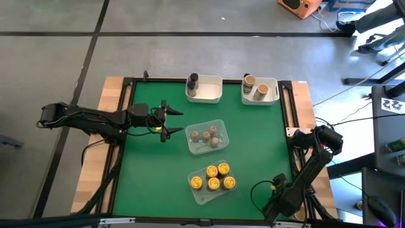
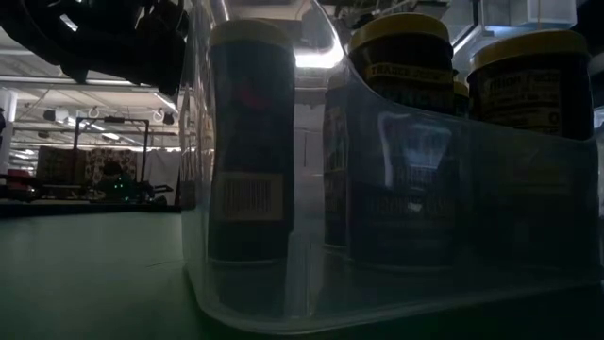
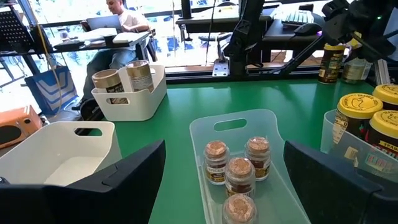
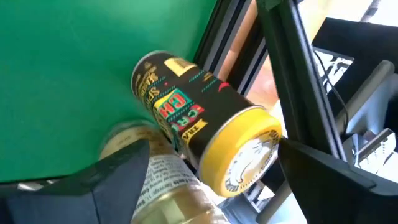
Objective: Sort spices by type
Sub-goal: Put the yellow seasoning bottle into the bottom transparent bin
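Note:
My left gripper (image 1: 176,121) (image 3: 224,149) is open and hovers level above the green mat, just left of a clear tray (image 1: 205,137) of reddish-brown-topped jars (image 3: 239,165). A second clear tray (image 1: 213,179) holds yellow-lidded jars (image 2: 415,142). One white bin holds two dark grey jars (image 1: 192,80), the other tan-lidded jars (image 1: 256,85) (image 3: 124,78). My right gripper (image 1: 273,190) (image 4: 214,149) is open at the mat's near right corner. Between its fingers stand a yellow-lidded jar (image 4: 205,130) and a pale-labelled jar (image 4: 168,180). My right gripper has its fingers (image 4: 118,180) either side of the yellow-lidded jar and the pale-labelled jar. I cannot tell whether they touch either jar. My left gripper touches nothing.
The mat's black rail (image 4: 230,37) and the wooden table edge run close beside the right gripper. A cable loop (image 1: 258,190) lies near it. Bare green mat (image 1: 152,171) stretches along the left side. A person sits at a desk (image 3: 121,18) beyond the table.

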